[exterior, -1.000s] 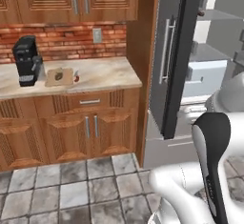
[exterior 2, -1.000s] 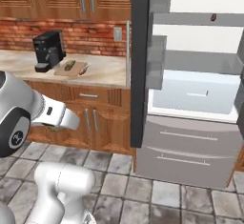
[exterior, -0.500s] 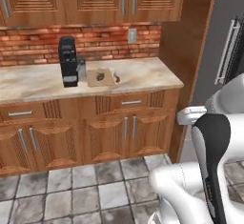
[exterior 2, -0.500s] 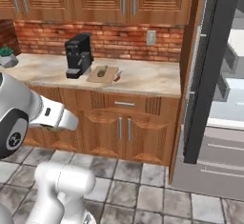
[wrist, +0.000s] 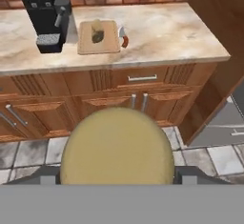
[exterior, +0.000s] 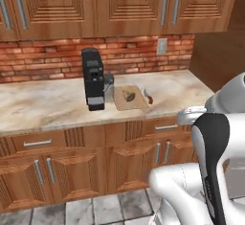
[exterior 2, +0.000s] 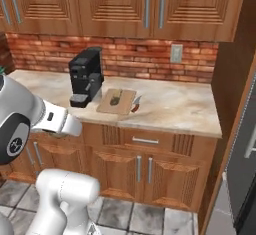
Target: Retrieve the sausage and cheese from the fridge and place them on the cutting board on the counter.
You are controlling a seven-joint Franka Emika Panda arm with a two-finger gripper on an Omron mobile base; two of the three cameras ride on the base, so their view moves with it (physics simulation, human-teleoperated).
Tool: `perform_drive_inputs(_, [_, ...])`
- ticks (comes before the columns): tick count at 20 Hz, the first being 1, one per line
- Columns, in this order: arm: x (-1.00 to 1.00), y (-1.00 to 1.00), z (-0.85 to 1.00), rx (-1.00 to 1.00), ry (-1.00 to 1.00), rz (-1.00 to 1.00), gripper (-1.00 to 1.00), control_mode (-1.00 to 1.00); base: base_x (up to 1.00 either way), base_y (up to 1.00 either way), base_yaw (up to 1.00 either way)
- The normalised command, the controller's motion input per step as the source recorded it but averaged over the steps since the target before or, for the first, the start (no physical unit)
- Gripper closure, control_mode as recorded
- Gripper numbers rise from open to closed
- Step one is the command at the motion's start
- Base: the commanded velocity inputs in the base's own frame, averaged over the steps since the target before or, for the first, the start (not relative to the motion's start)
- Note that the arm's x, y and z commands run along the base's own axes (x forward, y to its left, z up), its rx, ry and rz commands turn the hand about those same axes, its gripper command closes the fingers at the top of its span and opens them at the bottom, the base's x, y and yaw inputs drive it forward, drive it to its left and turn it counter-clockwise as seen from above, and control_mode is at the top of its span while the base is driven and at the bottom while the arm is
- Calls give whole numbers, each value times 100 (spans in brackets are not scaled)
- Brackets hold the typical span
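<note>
While the gripper (wrist: 117,170) clamps wide on a round pale yellow cheese (wrist: 117,147), the light tan wooden cutting board (exterior: 129,98) lies mid-counter (exterior: 43,106), just beside a black coffee machine (exterior: 93,78).

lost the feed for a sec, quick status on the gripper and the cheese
Gripper shut on round yellow cheese. Cutting board on counter, beside coffee machine, already carries a dark item. Nothing visibly in the way.
</note>
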Motion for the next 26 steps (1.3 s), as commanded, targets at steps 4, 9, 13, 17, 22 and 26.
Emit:
perform_drive_inputs(4, [0,0,0,0,0,0,100,100,98,50,0])
perform_drive_inputs(9, [0,0,0,0,0,0,100,100,65,31,0])
perform_drive_inputs(13, [0,0,0,0,0,0,100,100,46,7,0])
perform_drive_inputs(17, [32,0,-29,0,7,0,100,-100,0,0,0])
perform_drive_inputs(22, [27,1,-51,0,9,4,100,-100,0,0,0])
perform_drive_inputs(26, [57,0,-35,0,10,0,100,-100,0,0,0])
